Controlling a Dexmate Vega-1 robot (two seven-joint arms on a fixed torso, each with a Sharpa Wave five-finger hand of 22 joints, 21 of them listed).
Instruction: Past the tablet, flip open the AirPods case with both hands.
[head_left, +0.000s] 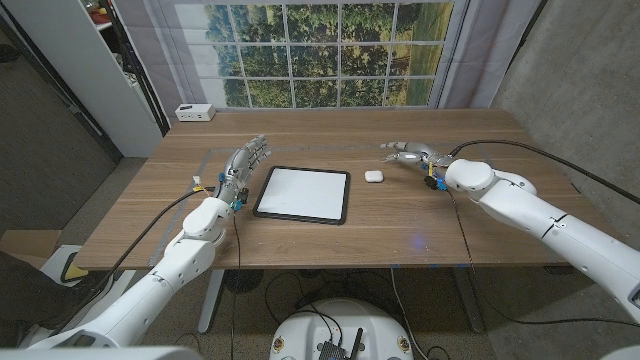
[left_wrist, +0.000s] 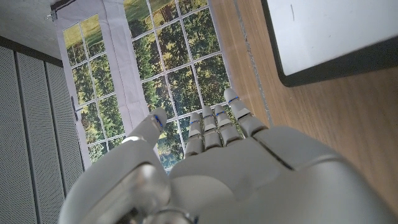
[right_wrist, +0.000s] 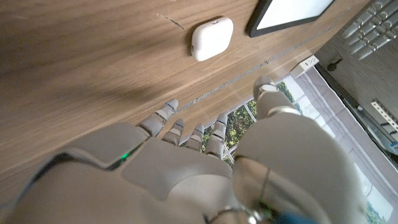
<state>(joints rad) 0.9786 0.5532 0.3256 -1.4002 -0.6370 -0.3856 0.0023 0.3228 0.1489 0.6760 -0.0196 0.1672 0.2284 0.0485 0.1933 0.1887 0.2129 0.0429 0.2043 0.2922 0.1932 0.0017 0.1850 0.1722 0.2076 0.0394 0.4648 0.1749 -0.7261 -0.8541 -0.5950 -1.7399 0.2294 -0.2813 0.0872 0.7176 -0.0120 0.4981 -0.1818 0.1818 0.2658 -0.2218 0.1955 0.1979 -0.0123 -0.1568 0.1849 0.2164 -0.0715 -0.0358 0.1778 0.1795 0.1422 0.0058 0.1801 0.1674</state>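
Both hands hover empty, fingers spread: left hand (head_left: 243, 163) left of the tablet (head_left: 302, 193), right hand (head_left: 409, 154) near the AirPods case (head_left: 374, 176), frame centre-right on the worktop (head_left: 420, 225). Best bring both in, one steadying the base.

right hand (right_wrist: 186, 168) empty, fingers apart | AirPods case (right_wrist: 211, 38) closed, near tablet (right_wrist: 292, 14)

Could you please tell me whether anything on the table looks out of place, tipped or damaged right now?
Nothing stands out. The tablet lies flat with a blank white screen, the earbud case sits closed on the table beside it, and the left hand and right hand both hold nothing.
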